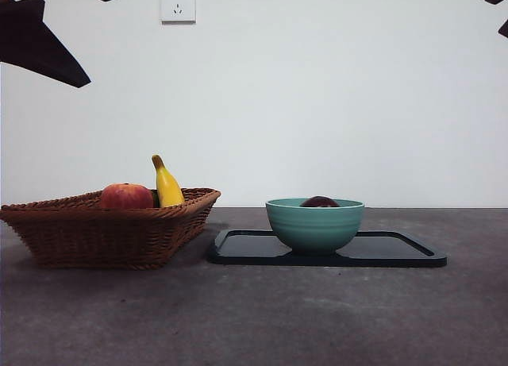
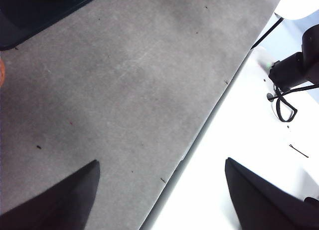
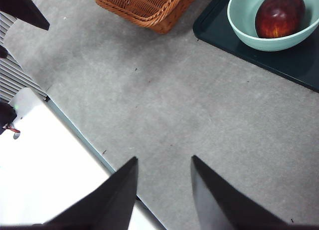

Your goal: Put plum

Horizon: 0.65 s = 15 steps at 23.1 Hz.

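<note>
The plum (image 1: pixel 320 202) (image 3: pixel 279 14), dark maroon and glossy, lies inside the teal bowl (image 1: pixel 314 225) (image 3: pixel 245 25); only its top shows over the rim in the front view. The bowl stands on the black tray (image 1: pixel 397 251) (image 3: pixel 294 65). My right gripper (image 3: pixel 164 158) hangs open over bare grey table near the front edge, well apart from the bowl, with nothing between its jaws. My left gripper (image 2: pixel 160 161) is open too, wide and empty, over the table's edge, far from the tray corner (image 2: pixel 30 15).
A wicker basket (image 1: pixel 103 231) (image 3: pixel 144 5) left of the tray holds a red-orange peach (image 1: pixel 126 197) and a yellow banana (image 1: pixel 167 185). Dark arm parts (image 1: pixel 40 40) show at the front view's top corners. A white surface (image 3: pixel 45 165) with cables borders the table.
</note>
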### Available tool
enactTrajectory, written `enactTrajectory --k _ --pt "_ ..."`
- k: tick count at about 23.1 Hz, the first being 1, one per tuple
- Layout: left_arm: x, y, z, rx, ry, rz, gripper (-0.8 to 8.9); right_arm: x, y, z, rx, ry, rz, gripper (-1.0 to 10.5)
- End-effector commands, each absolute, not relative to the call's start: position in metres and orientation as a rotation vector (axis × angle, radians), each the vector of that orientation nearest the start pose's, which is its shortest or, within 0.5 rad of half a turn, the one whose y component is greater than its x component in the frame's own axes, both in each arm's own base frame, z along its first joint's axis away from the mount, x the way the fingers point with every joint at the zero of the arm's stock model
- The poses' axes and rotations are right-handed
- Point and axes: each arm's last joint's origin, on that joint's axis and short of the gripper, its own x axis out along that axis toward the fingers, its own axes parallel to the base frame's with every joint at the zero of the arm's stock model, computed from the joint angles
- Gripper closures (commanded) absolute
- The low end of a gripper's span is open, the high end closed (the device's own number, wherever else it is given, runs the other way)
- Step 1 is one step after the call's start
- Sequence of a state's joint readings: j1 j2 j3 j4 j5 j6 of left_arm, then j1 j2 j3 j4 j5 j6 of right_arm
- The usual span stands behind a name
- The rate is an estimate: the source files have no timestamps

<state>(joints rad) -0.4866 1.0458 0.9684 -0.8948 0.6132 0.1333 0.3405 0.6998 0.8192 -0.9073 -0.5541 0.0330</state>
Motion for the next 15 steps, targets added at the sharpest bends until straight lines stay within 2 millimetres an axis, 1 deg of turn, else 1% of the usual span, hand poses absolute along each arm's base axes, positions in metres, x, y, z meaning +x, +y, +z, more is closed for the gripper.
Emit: enactTrajectory --k 1,10,15 --pt "0.1594 -0.1044 0.2989 0.053 0.935 -1.092 4.11 0.1082 0.0552 0.2997 0.107 0.806 0.847 7.8" --pt "0.1595 -0.1044 0.2989 0.054 0.934 -1.092 4.12 0.1082 0.0552 0.2997 0.107 0.806 0.847 7.8" --pt "0.1649 -0.1077 0.3043 0.019 0.868 -1.081 4.12 0.1082 0.0552 0.2997 0.107 0.806 0.847 7.8"
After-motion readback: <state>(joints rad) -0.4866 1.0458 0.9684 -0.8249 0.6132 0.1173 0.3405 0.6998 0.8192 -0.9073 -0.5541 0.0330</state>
